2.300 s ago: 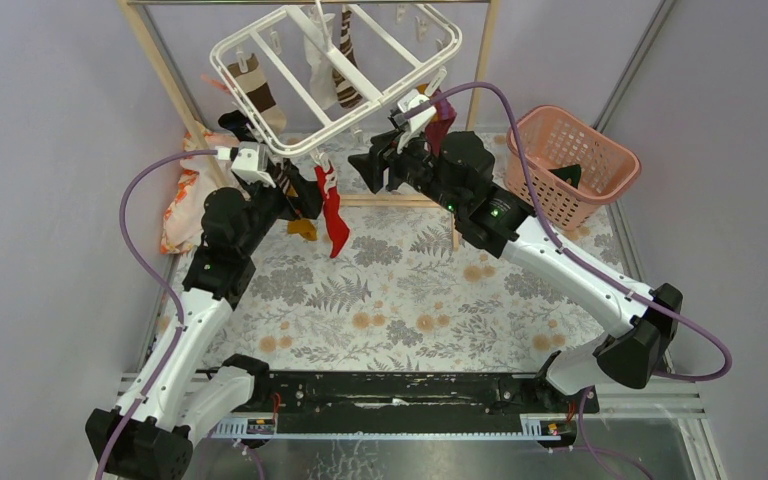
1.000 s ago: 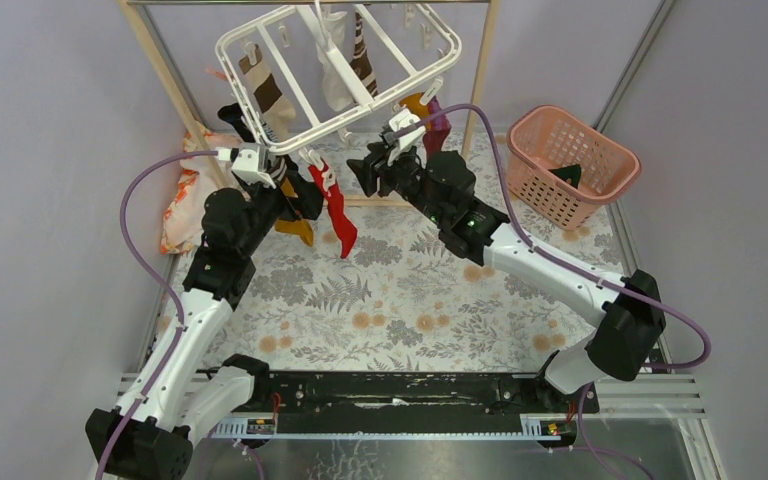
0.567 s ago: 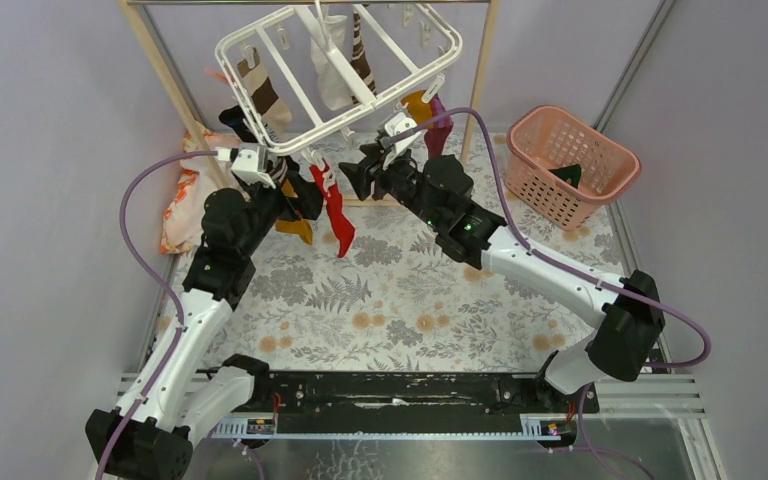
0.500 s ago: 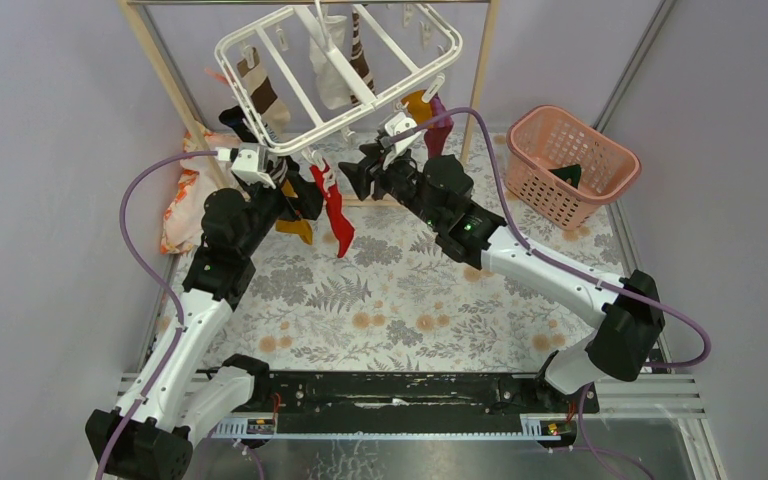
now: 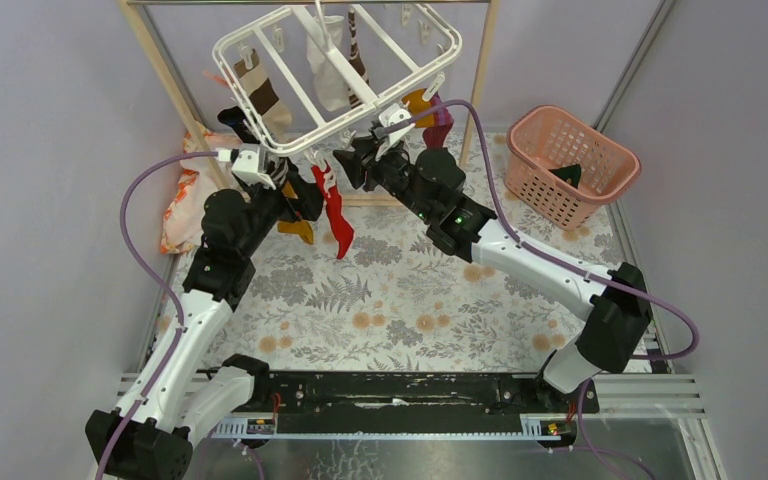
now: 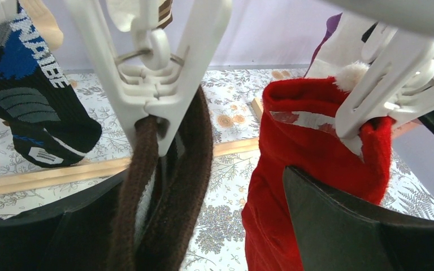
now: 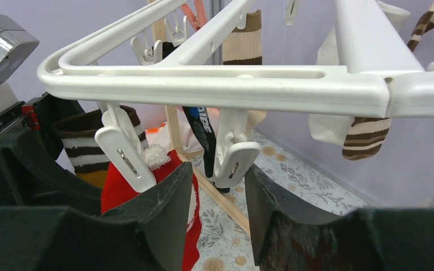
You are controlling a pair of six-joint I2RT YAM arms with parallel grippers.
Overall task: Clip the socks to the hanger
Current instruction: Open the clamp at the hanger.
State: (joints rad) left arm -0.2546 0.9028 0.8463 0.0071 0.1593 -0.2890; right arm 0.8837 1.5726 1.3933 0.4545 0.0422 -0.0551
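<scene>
Reaching up under the hanger [image 5: 335, 70], I have both arms at its near edge, where it hangs tilted from the wooden rack [image 5: 155, 75] at the far side of the table [image 5: 400, 300].

My left gripper [image 6: 203, 186] is spread wide. Its fingers [image 6: 344, 226] sit low at either side of the wrist view, and a brown sock [image 6: 169, 186] hangs down through the gap between them, pinched at its top by a white clip [image 6: 158, 84]. I can't tell whether either finger touches that sock. Just to its right a red sock [image 6: 311, 169] with a white trim hangs from a clip of its own, partly behind my right-hand finger. Off to the left hangs a black sock [image 6: 28, 101] with white lettering.

My right gripper [image 7: 219, 175] is about half spread and grips nothing. An empty clip [image 7: 234, 155] dangles from the front bar of the hanger, its lower end at the mouth of the gap. Whether my fingers touch it I can't tell. Further back, striped socks [image 7: 246, 36] in brown and white hang from other clips.

From above, a purple sock [image 5: 443, 115] and an orange sock [image 5: 418, 100] hang at the hanger's right corner. A pink basket [image 5: 570, 160] stands on the right with something dark inside, and a patterned cloth [image 5: 182, 195] lies by the rack's left post.
</scene>
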